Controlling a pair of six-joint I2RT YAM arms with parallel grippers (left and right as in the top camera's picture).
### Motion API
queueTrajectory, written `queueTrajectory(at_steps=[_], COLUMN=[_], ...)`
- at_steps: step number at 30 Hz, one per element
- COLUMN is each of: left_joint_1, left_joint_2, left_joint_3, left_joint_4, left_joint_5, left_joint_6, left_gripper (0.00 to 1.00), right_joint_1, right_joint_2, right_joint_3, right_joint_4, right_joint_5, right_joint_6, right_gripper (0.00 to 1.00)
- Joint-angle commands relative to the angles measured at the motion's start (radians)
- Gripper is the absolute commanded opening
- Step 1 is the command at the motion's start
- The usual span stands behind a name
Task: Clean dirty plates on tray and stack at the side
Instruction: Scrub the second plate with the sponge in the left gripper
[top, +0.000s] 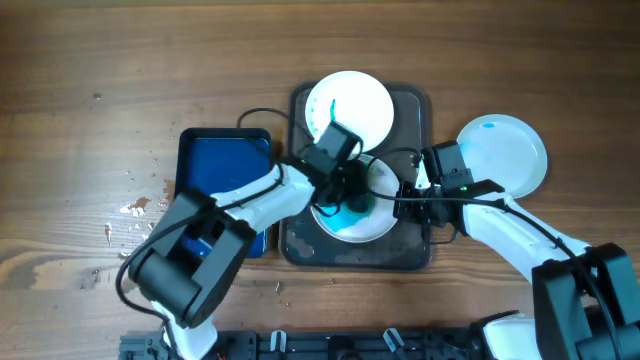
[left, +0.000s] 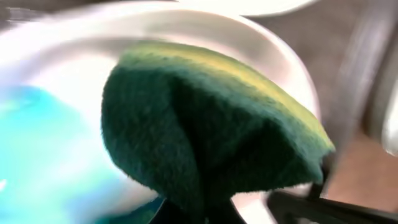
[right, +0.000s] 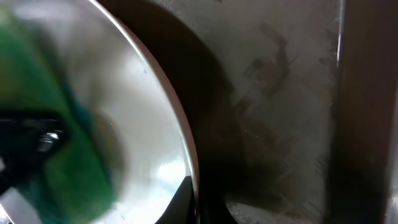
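The dark tray (top: 412, 110) holds two white plates. The far plate (top: 350, 102) has a faint blue streak. The near plate (top: 375, 222) has a teal smear. My left gripper (top: 352, 193) is shut on a green sponge (left: 211, 130) and presses it on the near plate (left: 56, 74), beside the blue smear. My right gripper (top: 405, 200) is shut on that plate's right rim (right: 186, 143), one finger above the rim and one under it. A third white plate (top: 505, 150) lies on the table right of the tray.
A smaller deep-blue tray (top: 222, 165) lies left of the dark tray, partly under my left arm. Small crumbs (top: 135, 208) lie on the wood at the left. The dark tray's floor (right: 286, 93) shows beside the plate in the right wrist view.
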Motion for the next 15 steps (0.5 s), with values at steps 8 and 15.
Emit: queueTrajectory(at_steps=[8, 15], left_joint_1=[0.058, 0.093], left_joint_2=[0.063, 0.063], left_joint_3=[0.009, 0.089], left_joint_4=[-0.051, -0.357], left_joint_5=[-0.177, -0.356], left_joint_6=[0.007, 0.122], left_gripper=[0.04, 0.04], right_joint_1=[0.000, 0.000], right_joint_2=[0.015, 0.015], right_joint_3=[-0.011, -0.011], right_joint_4=[-0.011, -0.024], right_joint_5=[-0.036, -0.036], right_joint_6=[-0.064, -0.064], right_gripper=[0.04, 0.04])
